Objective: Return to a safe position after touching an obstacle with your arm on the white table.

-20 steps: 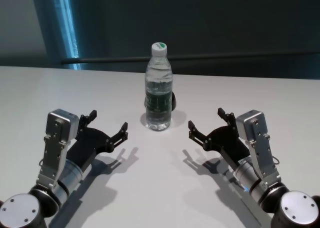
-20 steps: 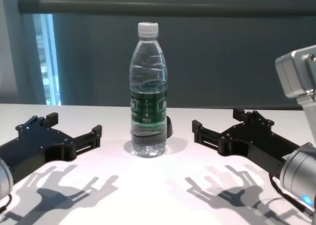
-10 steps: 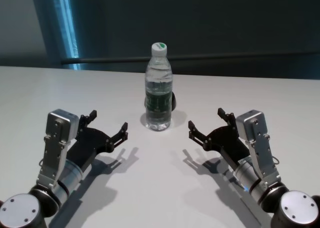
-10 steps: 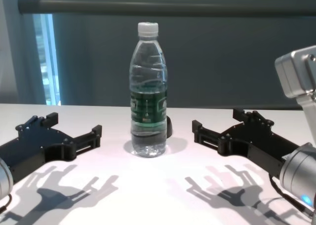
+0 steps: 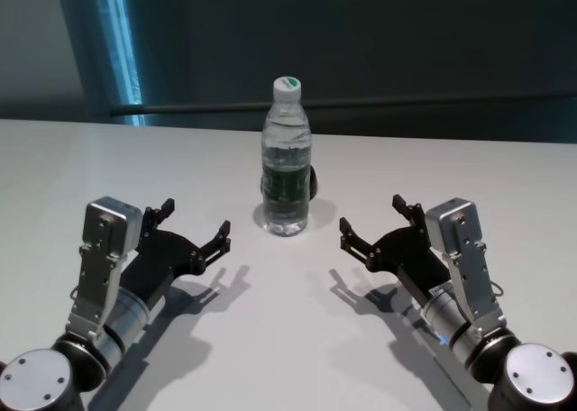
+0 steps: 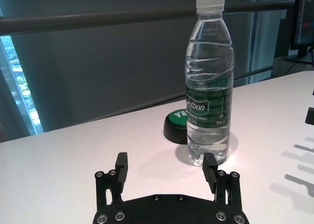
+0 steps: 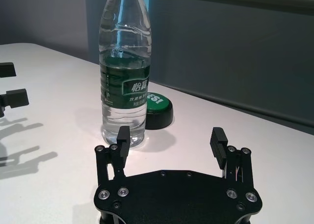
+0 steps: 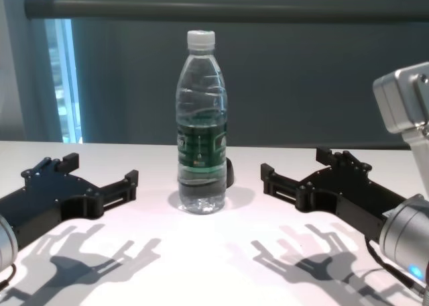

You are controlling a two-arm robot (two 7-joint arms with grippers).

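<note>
Bottle [image 5: 286,159] upright near centre of white tabletop [image 5: 297,339], cap on, green label band around the middle, clear liquid inside. Small black rounded puck [image 6: 177,126] with green top just behind the bottle base, close to it; contact between the two not determinable. Left tool [image 5: 192,230] low over the tabletop on the left, well apart from the bottle, fingers [image 6: 121,164] spread wide, nothing held. Right tool [image 5: 379,226] mirrored on the right, likewise apart from the bottle, fingers [image 7: 218,140] spread wide, nothing held. Both tools angled inward toward the bottle, tips short of it on either side, with clear tabletop between each tip and the bottle. In chest view: bottle [image 8: 201,125] between left tool [image 8: 94,179] and right tool [image 8: 303,170], neither touching it. In left wrist view: bottle [image 6: 209,81] ahead of left tool [image 6: 167,167], nearer one fingertip than the other. In right wrist view: bottle [image 7: 124,67] ahead of right tool [image 7: 170,140], off toward one finger, puck [image 7: 155,111] beside its base. Tool shadows cast on the tabletop in front of both arms. Dark wall and horizontal rail [image 8: 228,11] behind the far edge.
</note>
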